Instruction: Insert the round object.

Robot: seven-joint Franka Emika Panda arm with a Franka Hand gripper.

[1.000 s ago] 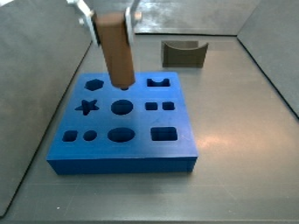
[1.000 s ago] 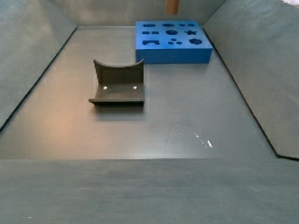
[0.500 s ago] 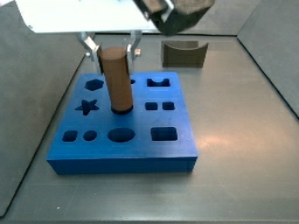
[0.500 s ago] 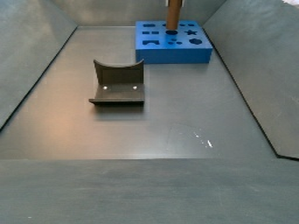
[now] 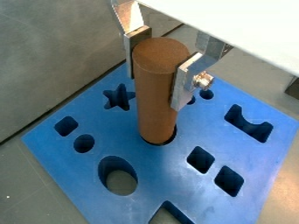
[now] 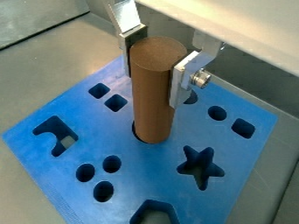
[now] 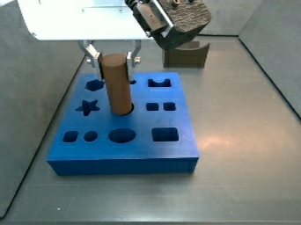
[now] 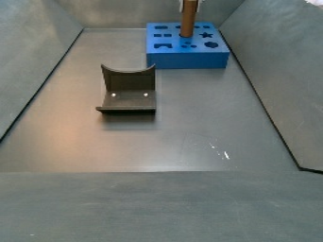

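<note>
The round object, a smooth brown wooden cylinder peg [image 5: 156,87], stands upright with its lower end just over the round hole in the middle of the blue block [image 5: 82,179], a little off to one side. It shows in both wrist views [image 6: 152,87] and both side views [image 7: 116,83] [image 8: 187,17]. My gripper [image 5: 162,59] is above the block, its silver fingers [image 5: 187,83] pressed on the peg's upper sides, shut on it. In a side view the gripper [image 7: 113,57] sits over the block's [image 7: 118,158] middle hole. The hole's rim is mostly hidden by the peg.
The blue block [image 8: 190,52] has several other shaped holes: a star [image 6: 197,164], squares, ovals. A dark olive block with a curved notch [image 8: 127,92] stands on the grey floor apart from it, also at the back in a side view [image 7: 186,53]. Grey walls surround the floor.
The peg and gripper came straight down from higher above the middle hole; the peg's lower end is now just over the hole.
</note>
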